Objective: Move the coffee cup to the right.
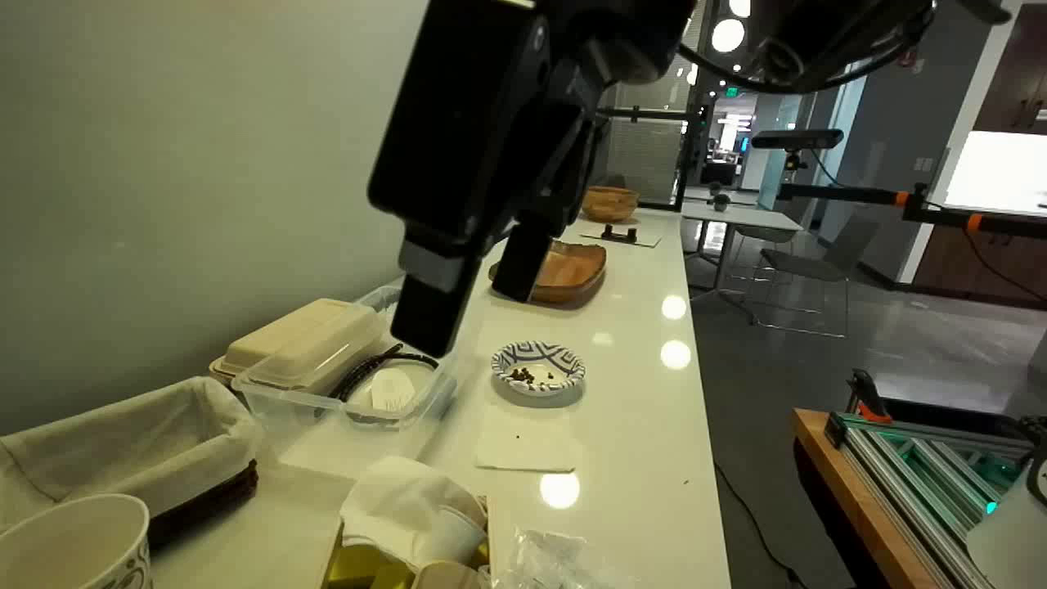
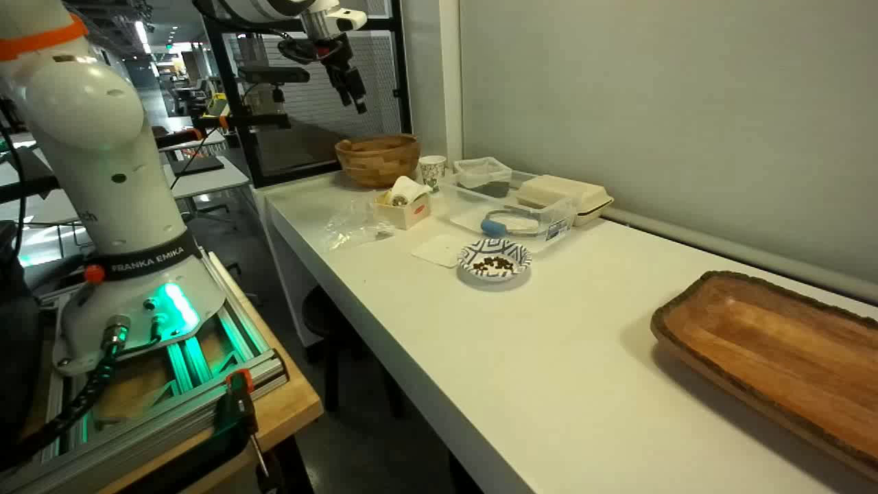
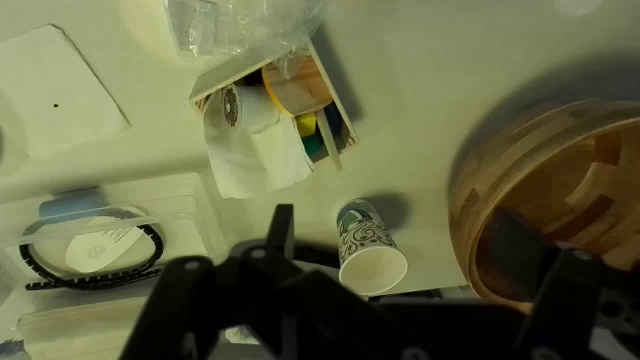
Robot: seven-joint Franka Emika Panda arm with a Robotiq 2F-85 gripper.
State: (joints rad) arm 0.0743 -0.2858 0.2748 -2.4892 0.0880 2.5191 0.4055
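Cup (image 3: 368, 245) stands upright near the wall-side edge of the worktop (image 2: 583, 377), beside the bowl (image 2: 378, 163). Fingers (image 1: 433, 307) hang wide apart, clear of both.

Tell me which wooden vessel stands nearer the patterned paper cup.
The round, deep wooden bowl, close beside the patterned paper cup; the shallow, oblong wooden tray lies much farther off.

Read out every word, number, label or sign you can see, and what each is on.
"FRANKA EMIKA": black band low on the robot arm.
"ch", apparently a word's end: higher up the same arm.
Too small or blurred to read: label on the clear tub; white card inside it; red mark on the box; round brown logo in it; distant green sign.
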